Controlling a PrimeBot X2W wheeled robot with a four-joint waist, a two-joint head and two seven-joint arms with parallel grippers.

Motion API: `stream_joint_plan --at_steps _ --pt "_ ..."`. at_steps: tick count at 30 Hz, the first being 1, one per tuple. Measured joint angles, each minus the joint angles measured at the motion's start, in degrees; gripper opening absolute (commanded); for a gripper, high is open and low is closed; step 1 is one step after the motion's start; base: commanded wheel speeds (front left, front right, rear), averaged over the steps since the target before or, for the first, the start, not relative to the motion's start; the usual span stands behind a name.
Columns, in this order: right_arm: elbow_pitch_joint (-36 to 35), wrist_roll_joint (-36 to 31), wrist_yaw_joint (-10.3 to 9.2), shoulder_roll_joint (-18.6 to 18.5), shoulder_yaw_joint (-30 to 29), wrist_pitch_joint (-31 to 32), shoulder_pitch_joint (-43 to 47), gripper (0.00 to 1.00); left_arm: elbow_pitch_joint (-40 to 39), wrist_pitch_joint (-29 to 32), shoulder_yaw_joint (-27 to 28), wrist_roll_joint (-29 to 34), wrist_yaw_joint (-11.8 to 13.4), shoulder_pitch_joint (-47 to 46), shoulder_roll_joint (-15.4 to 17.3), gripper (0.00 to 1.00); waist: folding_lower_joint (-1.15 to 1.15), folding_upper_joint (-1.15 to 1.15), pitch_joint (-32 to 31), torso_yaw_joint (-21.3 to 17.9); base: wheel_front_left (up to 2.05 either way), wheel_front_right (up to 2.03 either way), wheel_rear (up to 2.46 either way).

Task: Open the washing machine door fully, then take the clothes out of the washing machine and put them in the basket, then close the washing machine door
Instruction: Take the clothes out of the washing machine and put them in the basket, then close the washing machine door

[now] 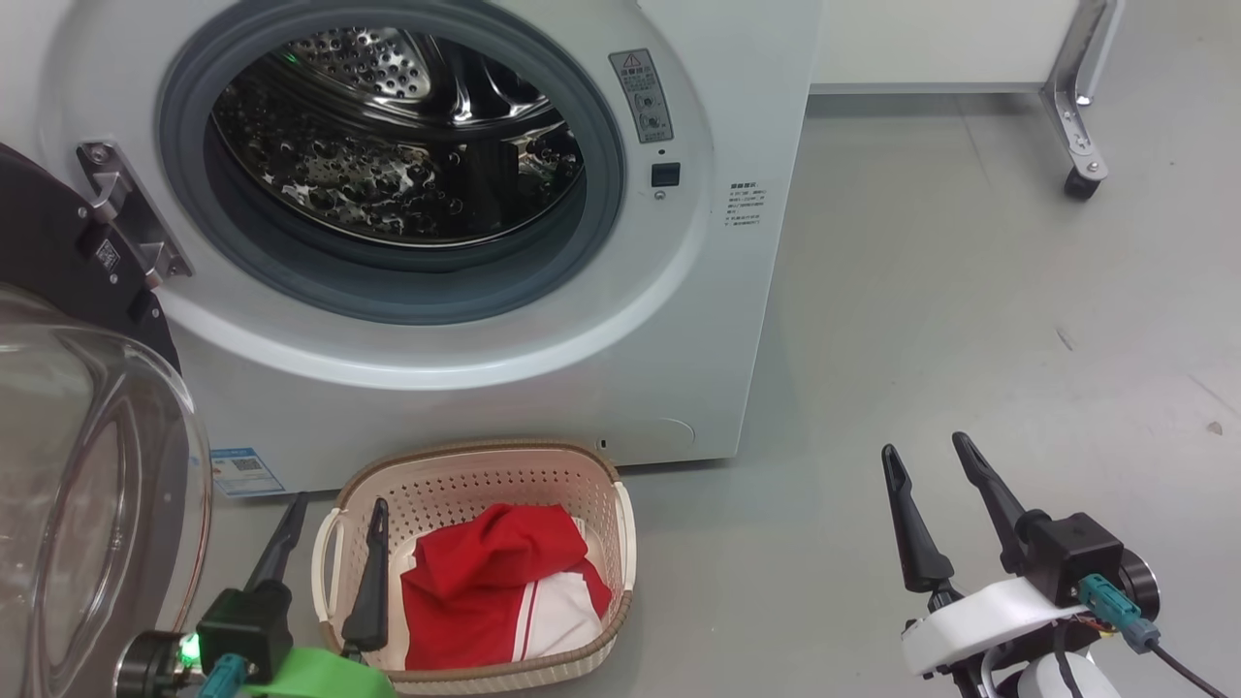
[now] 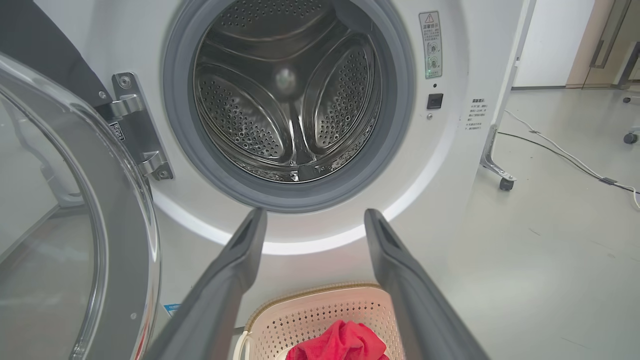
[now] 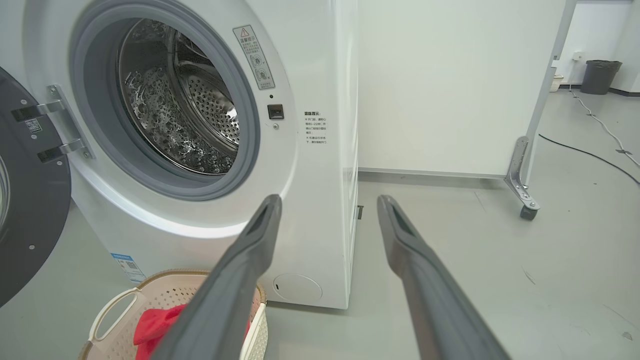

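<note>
Fingers spread and empty, the robot's left hand [image 1: 336,502] hangs at the left end of the basket [image 1: 485,452], one finger above its inside and the other just outside its rim, with the red-and-white clothes [image 1: 504,582] heaped in the basket just right of that hand. The washing machine door [image 1: 58,242] stands swung wide open on the hand's left, and the washing machine [image 1: 485,388] rises straight ahead of it, steel drum [image 1: 388,155] exposed. The right hand [image 1: 925,446], also spread and empty, hangs over the grey floor [image 1: 921,291], the basket well to its left.
</note>
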Motion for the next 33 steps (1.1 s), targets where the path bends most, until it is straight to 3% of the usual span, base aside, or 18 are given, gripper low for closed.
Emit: stream_joint_plan --at_steps 33 --pt "-1.52 -0.03 -0.49 0.49 -0.12 0.00 2.48 1.00 -10.05 2.86 -1.00 0.09 1.05 6.86 0.46 1.00 0.00 0.00 -1.61 -0.28 0.00 0.01 0.00"
